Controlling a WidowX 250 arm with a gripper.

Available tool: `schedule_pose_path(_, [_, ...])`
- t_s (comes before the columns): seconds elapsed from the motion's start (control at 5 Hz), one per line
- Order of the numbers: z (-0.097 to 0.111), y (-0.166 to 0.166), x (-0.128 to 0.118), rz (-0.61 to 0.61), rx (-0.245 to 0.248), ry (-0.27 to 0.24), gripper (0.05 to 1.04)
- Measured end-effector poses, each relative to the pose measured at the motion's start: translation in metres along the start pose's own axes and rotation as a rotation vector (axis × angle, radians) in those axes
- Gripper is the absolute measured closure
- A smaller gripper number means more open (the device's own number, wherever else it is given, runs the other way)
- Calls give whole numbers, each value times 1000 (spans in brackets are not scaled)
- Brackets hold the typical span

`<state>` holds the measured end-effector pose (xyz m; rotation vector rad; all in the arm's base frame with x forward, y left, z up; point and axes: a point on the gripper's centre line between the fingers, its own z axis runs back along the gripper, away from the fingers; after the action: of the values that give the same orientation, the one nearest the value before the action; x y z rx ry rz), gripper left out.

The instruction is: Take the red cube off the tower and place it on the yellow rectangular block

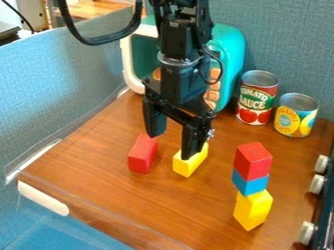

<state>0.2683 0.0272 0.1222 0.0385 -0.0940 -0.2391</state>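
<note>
Here, red cube (pixel 253 161) tops tower (pixel 251 184), apart from gripper (pixel 172 145), at its right in view; gripper spread.

The top cube (pixel 253 161) is coloured red, the middle block (pixel 250 184) blue, the bottom block (pixel 253 210) yellow. The left block (pixel 141 155) is coloured red, the rectangular block (pixel 189 163) yellow. The bench (pixel 176 202) is patterned in brown wood grain, the claw (pixel 172 145) coloured black, the toy oven (pixel 232 58) teal and white.

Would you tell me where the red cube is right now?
In the camera view, the red cube is on the right, topping the tower: it rests on a blue block, with a yellow block beneath.
</note>
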Motion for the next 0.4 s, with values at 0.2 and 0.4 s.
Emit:
schedule_pose_path(0.2, [-7, -1, -1, -8, -8, 23, 84])
schedule_pose_path(0.4, [-8, -17, 10, -174, -13, 18, 85])
